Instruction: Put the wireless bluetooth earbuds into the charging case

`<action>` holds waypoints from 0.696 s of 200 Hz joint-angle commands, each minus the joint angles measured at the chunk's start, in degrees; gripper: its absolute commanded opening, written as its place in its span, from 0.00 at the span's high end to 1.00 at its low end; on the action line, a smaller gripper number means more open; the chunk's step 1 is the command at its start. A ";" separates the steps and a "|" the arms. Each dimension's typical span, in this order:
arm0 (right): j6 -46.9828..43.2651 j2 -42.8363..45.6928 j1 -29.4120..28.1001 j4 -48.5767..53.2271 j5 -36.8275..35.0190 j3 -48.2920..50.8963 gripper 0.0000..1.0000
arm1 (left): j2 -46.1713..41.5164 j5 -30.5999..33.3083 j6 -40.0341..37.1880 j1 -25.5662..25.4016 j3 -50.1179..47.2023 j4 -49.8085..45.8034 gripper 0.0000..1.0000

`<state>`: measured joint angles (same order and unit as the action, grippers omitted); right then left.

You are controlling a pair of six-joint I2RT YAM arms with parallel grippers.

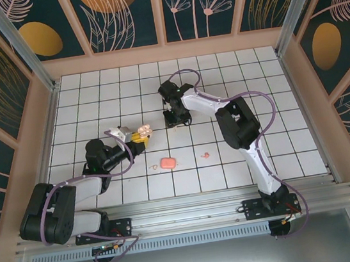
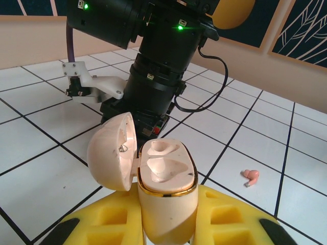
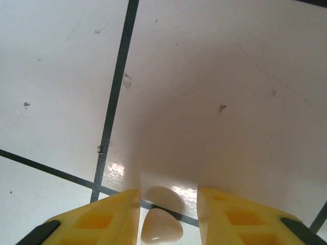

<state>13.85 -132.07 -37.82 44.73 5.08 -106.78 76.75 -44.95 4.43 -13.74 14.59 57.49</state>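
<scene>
Tiled tabletop (image 1: 273, 92), both sockets empty: left gripper (image 2: 166, 222) clamps the open charging case (image 2: 166, 176), right gripper (image 3: 168, 206) stands parted around one earbud (image 3: 161, 228)

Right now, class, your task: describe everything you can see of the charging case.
The charging case is a small, glossy cream plastic pod with a gold rim. Its domed lid hangs open to one side, and both pale pink wells are empty. Its base is clamped between the yellow fingers of the left gripper.
</scene>
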 commanded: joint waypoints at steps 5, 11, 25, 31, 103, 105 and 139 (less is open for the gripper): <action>-0.24 -1.66 -0.06 2.29 -1.65 -1.11 0.65 | -0.67 -0.33 -1.50 0.34 1.05 0.07 0.91; -0.22 -1.61 -0.12 2.36 -1.74 -1.02 0.66 | -0.65 -0.27 -1.45 0.30 1.06 0.05 0.91; -0.14 -1.45 -0.32 2.51 -1.79 -0.97 0.67 | -0.57 -0.23 -1.53 0.35 0.97 -0.01 0.91; -0.12 -1.44 -0.41 2.64 -1.90 -0.98 0.68 | -0.59 -0.29 -1.59 0.38 0.97 -0.01 0.91; 0.58 -0.67 -1.43 4.78 -4.07 -1.32 0.66 | -0.39 -0.28 -1.76 0.38 1.23 -0.28 0.91; 0.57 -0.59 -1.45 4.83 -4.17 -1.32 0.66 | -0.38 -0.28 -1.78 0.38 1.23 -0.34 0.91; 0.75 -0.03 -1.73 5.02 -4.69 -0.89 0.67 | -0.15 -0.37 -1.77 0.30 1.36 -0.38 0.91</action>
<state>13.91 -132.07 -38.96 45.71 2.11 -106.89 76.75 -44.95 4.03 -13.74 14.59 56.73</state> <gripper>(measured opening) 0.337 0.198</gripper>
